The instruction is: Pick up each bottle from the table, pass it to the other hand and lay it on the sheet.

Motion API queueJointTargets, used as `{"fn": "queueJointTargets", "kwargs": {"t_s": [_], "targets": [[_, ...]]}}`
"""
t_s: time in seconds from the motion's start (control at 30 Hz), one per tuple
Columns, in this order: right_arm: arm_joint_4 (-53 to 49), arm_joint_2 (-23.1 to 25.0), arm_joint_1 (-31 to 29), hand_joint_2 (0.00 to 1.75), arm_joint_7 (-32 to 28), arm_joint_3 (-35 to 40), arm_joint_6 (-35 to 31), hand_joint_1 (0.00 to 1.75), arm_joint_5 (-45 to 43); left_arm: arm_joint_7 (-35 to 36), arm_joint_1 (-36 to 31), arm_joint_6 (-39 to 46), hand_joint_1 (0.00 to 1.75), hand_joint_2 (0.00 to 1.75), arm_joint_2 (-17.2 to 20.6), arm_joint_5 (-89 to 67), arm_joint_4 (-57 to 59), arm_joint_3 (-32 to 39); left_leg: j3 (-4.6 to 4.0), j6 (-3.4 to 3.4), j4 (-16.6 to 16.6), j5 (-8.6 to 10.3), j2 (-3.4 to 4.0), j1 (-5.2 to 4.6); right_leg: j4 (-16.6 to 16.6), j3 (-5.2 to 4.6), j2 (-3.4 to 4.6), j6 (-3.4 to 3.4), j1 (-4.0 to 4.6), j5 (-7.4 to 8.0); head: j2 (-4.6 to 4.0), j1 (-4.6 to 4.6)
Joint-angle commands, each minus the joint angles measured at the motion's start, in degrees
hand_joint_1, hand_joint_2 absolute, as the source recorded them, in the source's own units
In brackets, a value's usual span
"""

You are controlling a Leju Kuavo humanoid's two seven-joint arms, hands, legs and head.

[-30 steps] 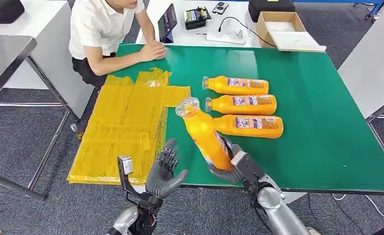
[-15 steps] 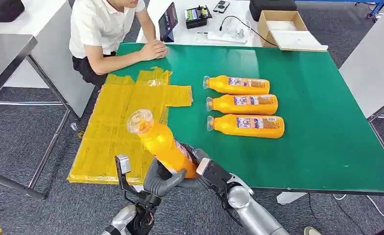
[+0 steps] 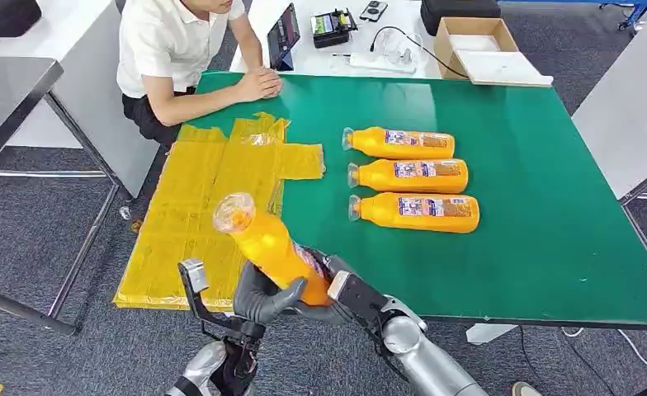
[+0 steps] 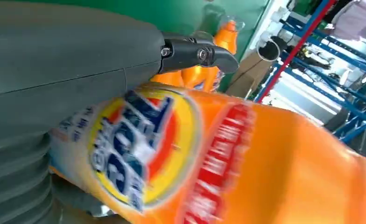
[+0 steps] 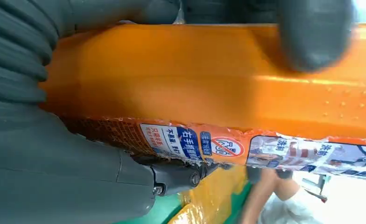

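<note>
We grip one orange plastic detergent bottle (image 3: 272,247) low in the frame's centre, our left hand (image 3: 262,295) and right hand (image 3: 337,299) both clasping its base for the handover beside the yellow plastic sheet (image 3: 213,206).

A green rectangular tabletop (image 3: 518,247) with a thin pale edge stands on dark grey carpet floor (image 3: 23,247). Behind it, a white table (image 3: 386,70) carries an open brown cardboard box (image 3: 477,45), a dark tablet propped upright (image 3: 282,37), a black case (image 3: 458,10) and a cable. A person in a white short-sleeved shirt (image 3: 167,49) sits at the far left corner, hands resting on the green edge. A grey metal-framed table (image 3: 15,99) stands to the left, another pale table (image 3: 630,107) to the right. Blue metal racking (image 4: 321,65) shows in the left wrist view.
</note>
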Motion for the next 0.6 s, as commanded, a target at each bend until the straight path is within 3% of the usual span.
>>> {"fn": "queueJointTargets", "kwargs": {"t_s": [0.03,0.3,0.4,0.6], "targets": [[3.1,-1.3,-1.8,1.75,0.2,2.5,0.0,1.75,0.1,0.0,-0.9,0.4,0.00,1.75,0.3,0.1,0.3,2.1,0.13,0.08,-0.1,-0.02,0.06,-0.01,-0.1,0.13,-0.05,-0.09,0.03,-0.02,0.00,0.00],[3.1,-1.3,-1.8,1.75,0.2,2.5,0.0,1.75,0.1,0.0,-0.9,0.4,0.00,1.75,0.3,0.1,0.3,2.1,0.19,0.11,-0.1,-0.03,0.08,-0.02,-0.1,0.18,-0.08,-0.13,0.04,-0.03,0.00,0.00],[2.2,-2.2,-0.4,1.75,1.1,3.5,-2.6,1.75,2.2,-4.7,-0.1,5.9,0.00,1.75,-0.5,-5.2,-4.8,4.0,0.15,0.10,0.0,-0.04,0.08,-0.01,-0.1,0.14,-0.07,-0.11,0.04,-0.04,0.00,0.00],[3.9,-2.8,-0.7,1.75,1.6,5.3,-5.5,1.75,5.6,2.0,0.2,-0.2,0.02,1.75,-0.7,4.1,-3.5,6.4,0.25,0.12,-0.1,-0.04,0.04,-0.02,-0.1,0.26,-0.14,-0.14,0.04,-0.06,0.00,0.00]]}}
